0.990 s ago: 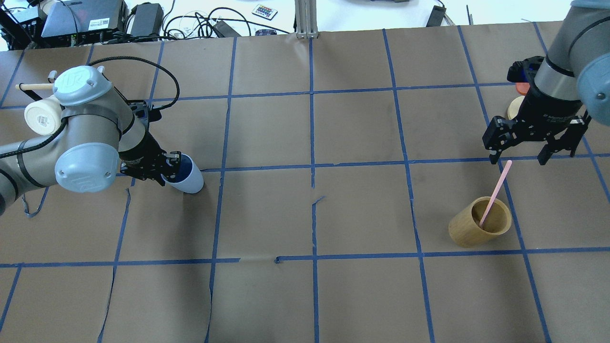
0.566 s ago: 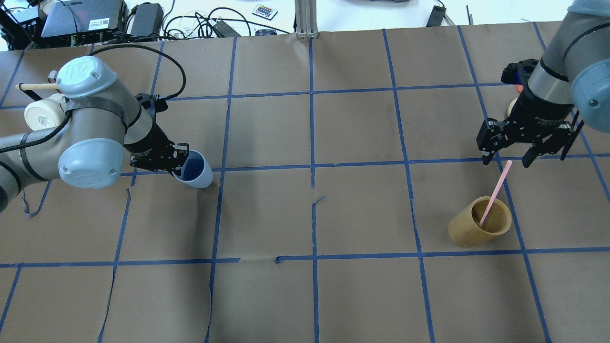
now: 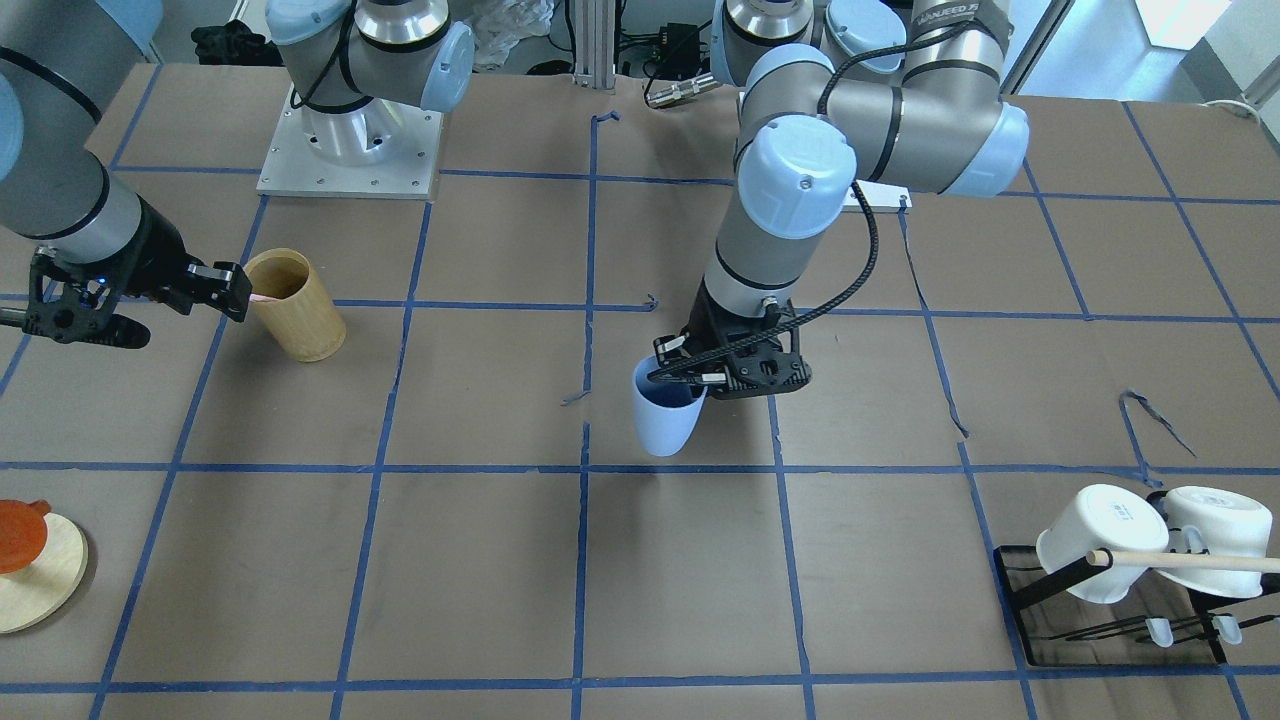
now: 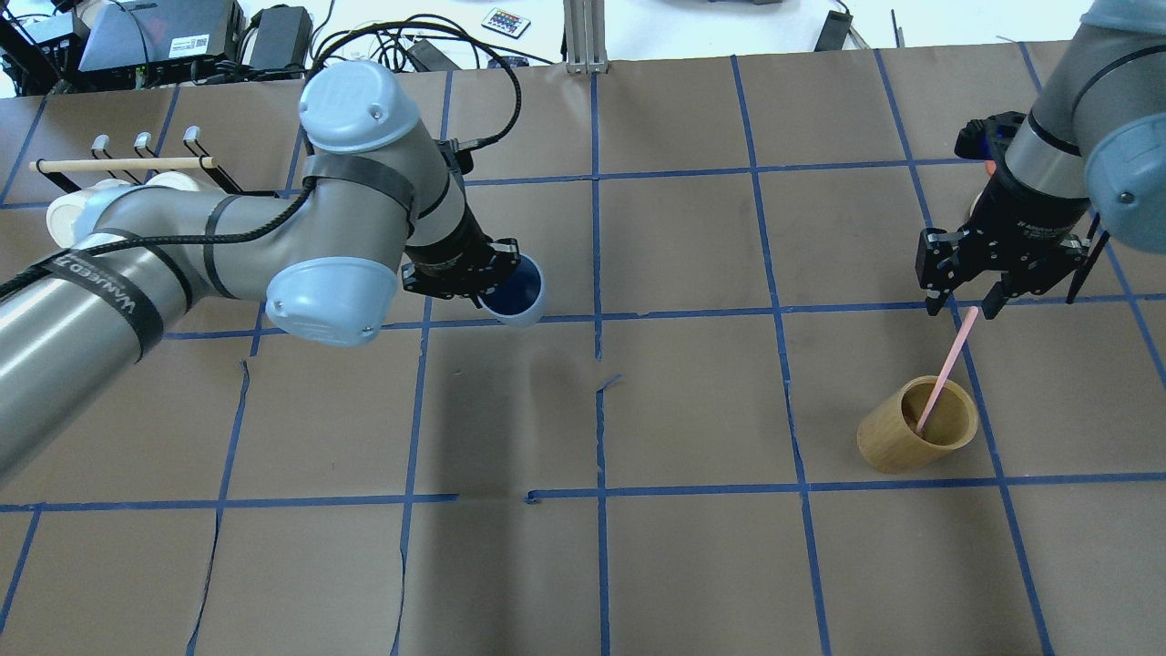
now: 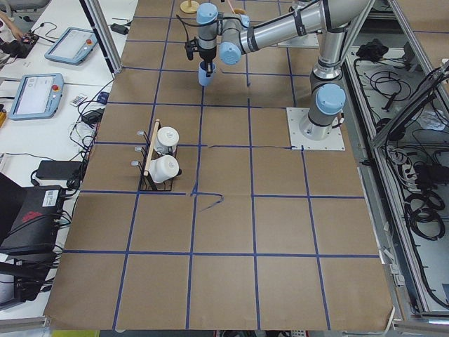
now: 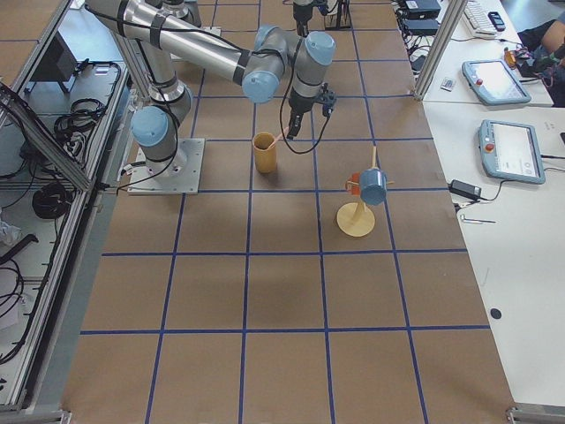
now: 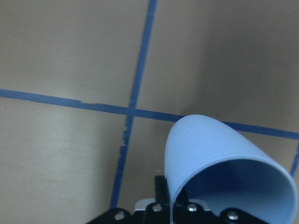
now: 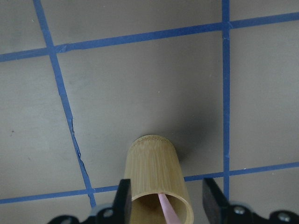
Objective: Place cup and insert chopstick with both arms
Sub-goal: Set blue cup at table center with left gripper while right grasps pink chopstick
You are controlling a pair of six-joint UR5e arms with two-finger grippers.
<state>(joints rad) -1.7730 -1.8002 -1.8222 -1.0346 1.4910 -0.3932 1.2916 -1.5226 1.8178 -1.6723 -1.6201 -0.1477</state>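
The left jaws are clamped on the rim of the blue cup, one finger inside and one outside. The cup hangs mouth up and slightly tilted above the bench, near its middle, just beside a crossing of blue tape lines.

The right jaws stand wide apart, one on each side of the upper end of the pink chopstick, with a gap showing on both sides in the wrist view. The chopstick leans in the bamboo cup, which stands upright on the robot's right side of the bench.

Two white mugs hang on a rack at the far left end.
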